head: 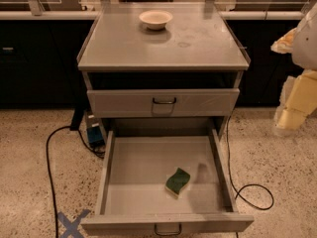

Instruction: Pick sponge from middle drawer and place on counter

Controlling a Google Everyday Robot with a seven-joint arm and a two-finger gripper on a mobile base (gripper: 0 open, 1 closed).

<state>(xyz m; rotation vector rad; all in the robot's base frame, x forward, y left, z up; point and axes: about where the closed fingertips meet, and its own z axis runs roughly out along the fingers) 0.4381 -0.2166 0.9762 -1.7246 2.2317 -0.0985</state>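
— Sponge (178,181): has it been picked?
— Not yet. It is seen lying in the open drawer (141,165), front right of the tray, touched by nothing.
— And the gripper (296,103)?
— It is held at the right edge, beside the counter (124,43), well apart from the sponge. It is open. Reaching, grasping, lifting and placing are all judged left.

Sponge (178,181) in middle drawer (133,167), 5 o'clock of centre; bowl (155,19) on surface (198,48), 12 o'clock; pincer (296,105) off surface's 4 o'clock.
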